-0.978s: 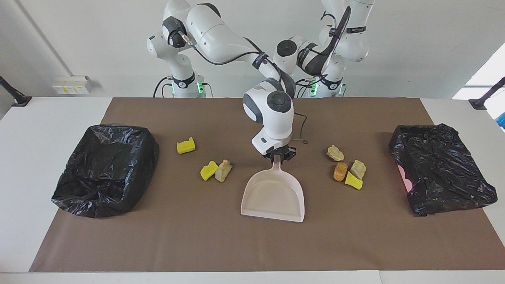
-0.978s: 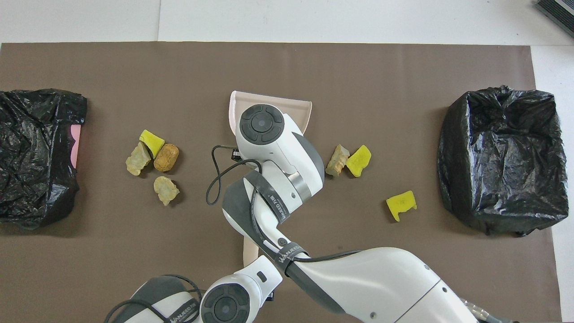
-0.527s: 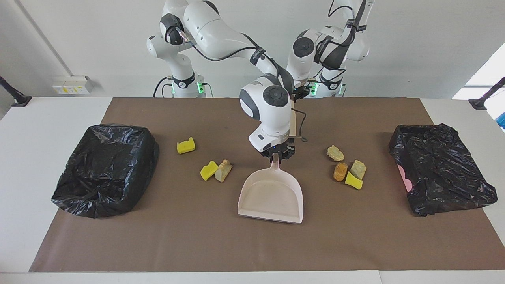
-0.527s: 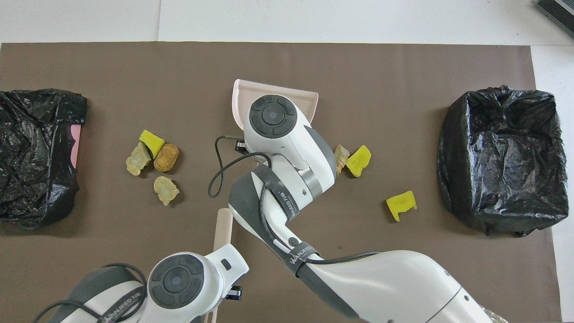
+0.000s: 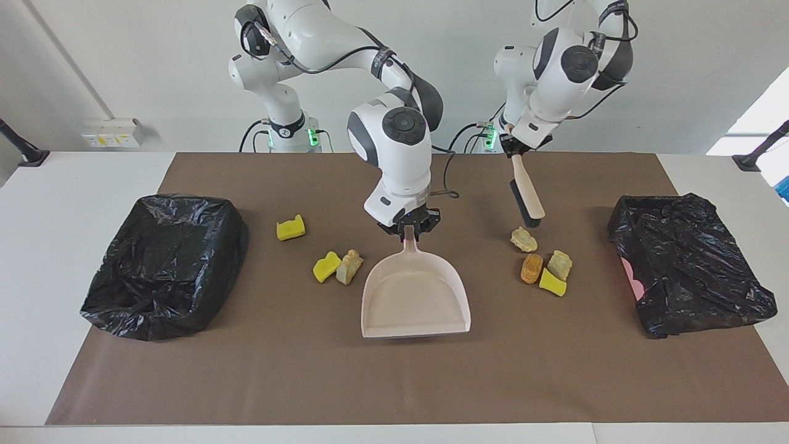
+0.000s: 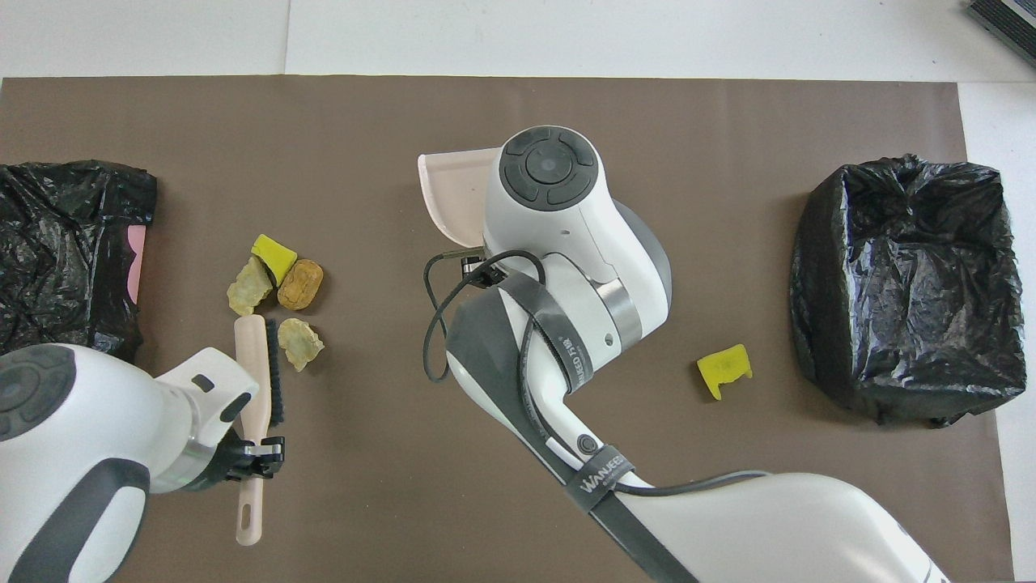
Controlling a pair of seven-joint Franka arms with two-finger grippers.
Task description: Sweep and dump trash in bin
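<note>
A dark strap [image 6: 597, 484] wrapping around the right arm, where its cable runs, is showing pale lettering reading roughly "WANJEED"; a second strap [image 6: 566, 353] higher on the same arm is carrying the same word plus a few further characters too small to make out. Nothing else is showing any readable text

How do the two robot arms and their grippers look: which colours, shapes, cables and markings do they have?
Both arms are glossy white with rounded segments, dark grey joint bands and round dark grey caps. Black cables run along them; a black strap on the right arm bears pale lettering. The right gripper and left gripper are small and black. Green lights glow at both bases.
</note>
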